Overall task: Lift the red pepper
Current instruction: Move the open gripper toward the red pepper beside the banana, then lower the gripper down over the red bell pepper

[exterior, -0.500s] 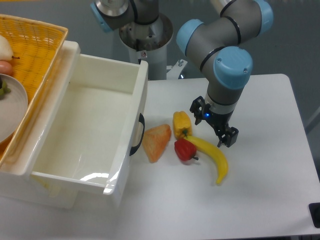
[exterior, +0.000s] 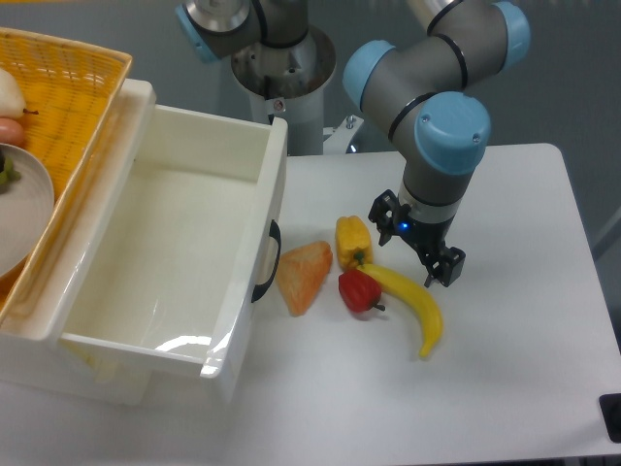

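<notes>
Camera view: wide-open gripper point(exterior: 415, 243) held empty above banana point(exterior: 410, 300), right of red pepper point(exterior: 358, 290).
Banana or yellow pepper point(exterior: 353, 239), crowded mid-table, could be clipped instead.

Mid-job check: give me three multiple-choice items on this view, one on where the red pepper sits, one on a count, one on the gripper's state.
1. The red pepper lies
A. in the white bin
B. on the table, between the orange wedge and the banana
C. in the basket

2. Peppers on the table:
A. one
B. two
C. four

3. The gripper is
A. open, empty
B. shut on the red pepper
C. holding the banana

Answers: B, it rests on the tabletop beside both; B, red plus the yellow pepper; A, its fingers are spread with nothing between.
</notes>
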